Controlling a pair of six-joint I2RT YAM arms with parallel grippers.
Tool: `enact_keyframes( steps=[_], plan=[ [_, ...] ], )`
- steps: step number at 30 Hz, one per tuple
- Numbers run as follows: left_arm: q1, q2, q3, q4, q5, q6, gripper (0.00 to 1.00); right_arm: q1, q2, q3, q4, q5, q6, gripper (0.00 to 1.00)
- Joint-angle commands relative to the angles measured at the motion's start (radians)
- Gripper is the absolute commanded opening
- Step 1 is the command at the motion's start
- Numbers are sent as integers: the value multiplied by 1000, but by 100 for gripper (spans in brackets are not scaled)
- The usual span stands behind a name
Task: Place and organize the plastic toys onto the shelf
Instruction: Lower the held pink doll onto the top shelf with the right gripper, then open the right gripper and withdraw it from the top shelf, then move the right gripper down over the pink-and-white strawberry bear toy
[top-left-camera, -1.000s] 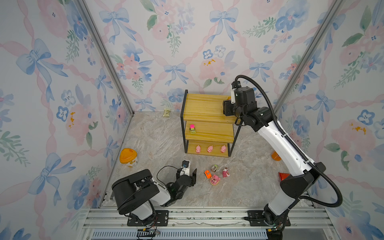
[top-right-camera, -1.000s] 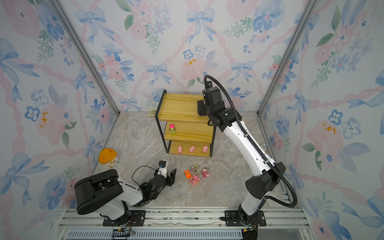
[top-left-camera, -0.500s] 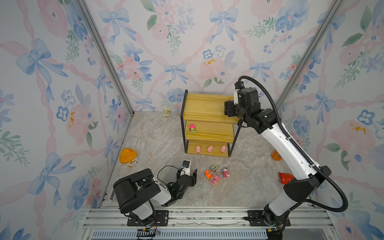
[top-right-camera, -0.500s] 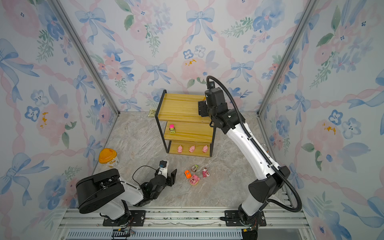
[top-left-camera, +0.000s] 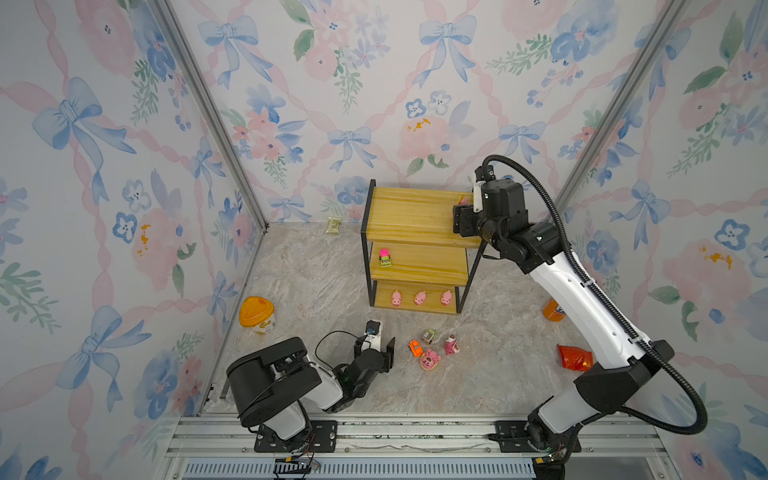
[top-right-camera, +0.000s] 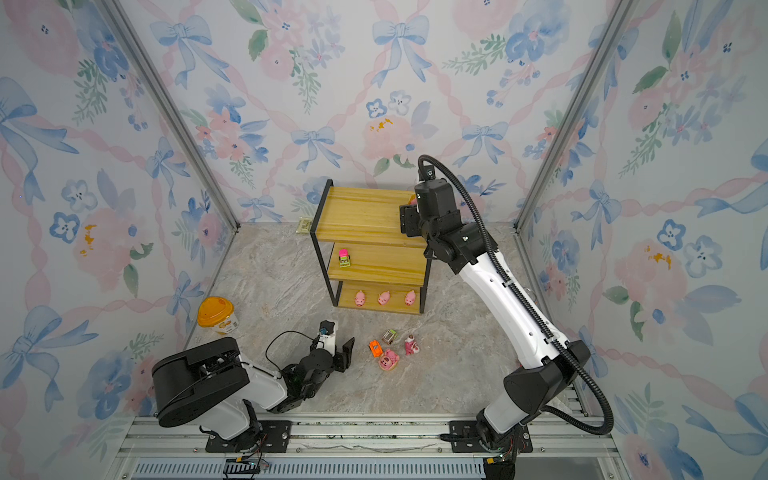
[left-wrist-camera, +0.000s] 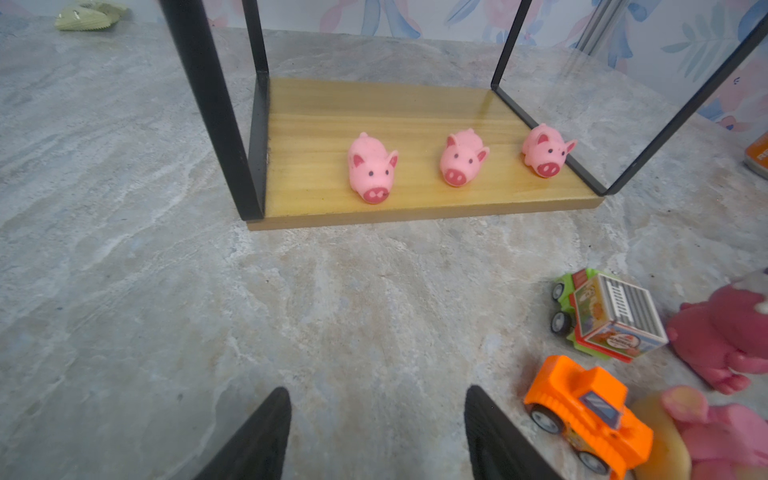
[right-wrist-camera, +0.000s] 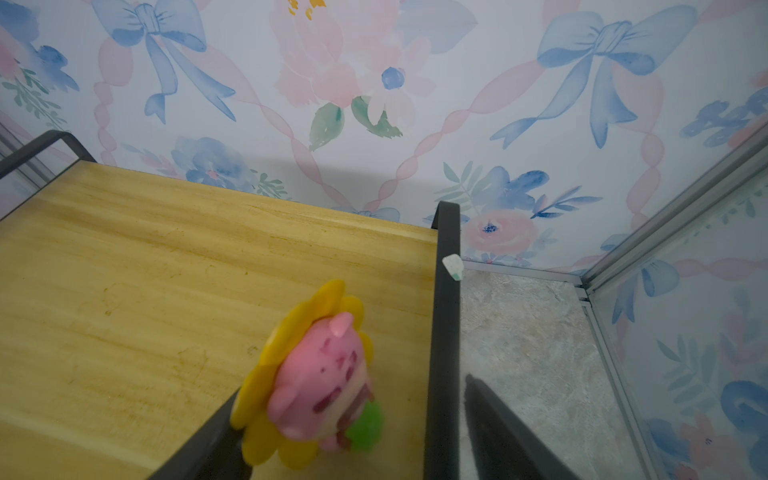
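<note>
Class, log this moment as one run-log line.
right end effector: open around pink sunflower figurine on top shelf | left end effector: open, empty

The marbled tabletop (top-left-camera: 316, 291) carries the shelf (top-left-camera: 415, 216), which stands toward the back wall. On its top board a flower figurine (right-wrist-camera: 320, 374), pink with yellow petals, lies just beside the right-hand frame rail. The middle board holds a pink-green car (top-left-camera: 385, 257) near its left end. Three pigs (top-left-camera: 420, 297) sit in a row on the bottom board, apart, snouts forward. On the tabletop in front of the shelf cluster an orange car (top-left-camera: 414, 347), a grey-green car (top-left-camera: 428, 336), a pale figurine (top-left-camera: 429, 360) and a darker figurine (top-left-camera: 451, 345). A tub (top-left-camera: 257, 316) stands to the left, a can (top-left-camera: 555, 309) and a red packet (top-left-camera: 574, 358) to the right, and a green wrapper (top-left-camera: 333, 225) by the back wall.
</note>
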Motion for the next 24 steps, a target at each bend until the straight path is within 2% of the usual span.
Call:
enact_keyframes(
  steps=[1, 7, 14, 19, 24],
  plan=[
    [7, 12, 10, -5, 7, 12, 67, -11, -57, -23, 0, 20, -6, 80],
    [7, 11, 9, -6, 7, 11, 67, -7, -120, -65, -7, 19, 0, 81],
    [8, 8, 9, -5, 9, 12, 67, 18, -285, -180, -25, 6, 13, 82],
    [8, 12, 9, -6, 12, 13, 67, 55, -447, -331, -25, -29, 19, 84],
    [7, 19, 14, -6, 13, 12, 67, 88, -596, -477, -56, -68, 94, 84]
  ],
)
